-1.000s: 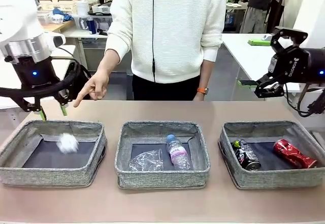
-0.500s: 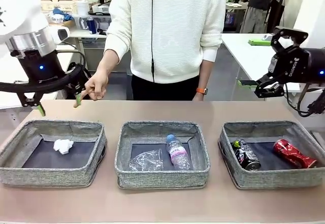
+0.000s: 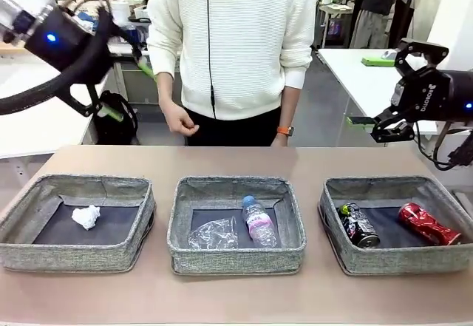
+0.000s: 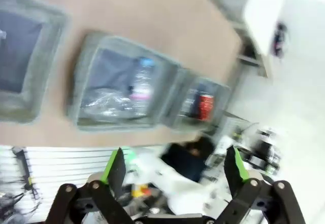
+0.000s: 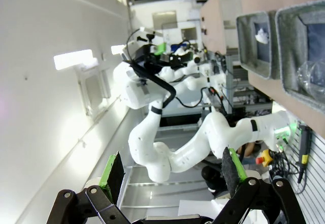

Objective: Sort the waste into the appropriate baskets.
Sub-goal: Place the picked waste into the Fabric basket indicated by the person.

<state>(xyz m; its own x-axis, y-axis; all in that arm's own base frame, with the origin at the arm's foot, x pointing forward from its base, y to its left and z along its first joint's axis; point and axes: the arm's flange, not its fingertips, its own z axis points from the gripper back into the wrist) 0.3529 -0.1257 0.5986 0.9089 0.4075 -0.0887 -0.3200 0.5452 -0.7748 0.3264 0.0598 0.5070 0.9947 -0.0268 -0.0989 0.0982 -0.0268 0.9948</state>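
Nearest the camera, three grey woven baskets sit in a row, each already loaded by kind, so the sorting looks done. The left basket (image 3: 44, 248) holds the paper wad (image 3: 86, 216), small, white and crumpled, on the dark floor. The middle basket (image 3: 236, 259) takes plastics: the crumpled plastic (image 3: 213, 233) lies just beside the bottle (image 3: 257, 222), which lies on its side, blue cap away from the camera, pink label around its middle. The right basket (image 3: 395, 259) takes metal: the dark can (image 3: 358, 225) and the red can (image 3: 427, 223), dented, lie apart.

Farther back, the left gripper (image 3: 126, 89) hangs high above the table, fingers spread wide and empty; the wad lies well below and nearer than its fingertips, which fits a release and retreat. The right gripper (image 3: 392, 89) also stands wide open and empty, parked well above and behind the cans, probably to stay clear.

Beyond, a person stands at the table's far edge, one hand (image 3: 179, 119) loosely curled.
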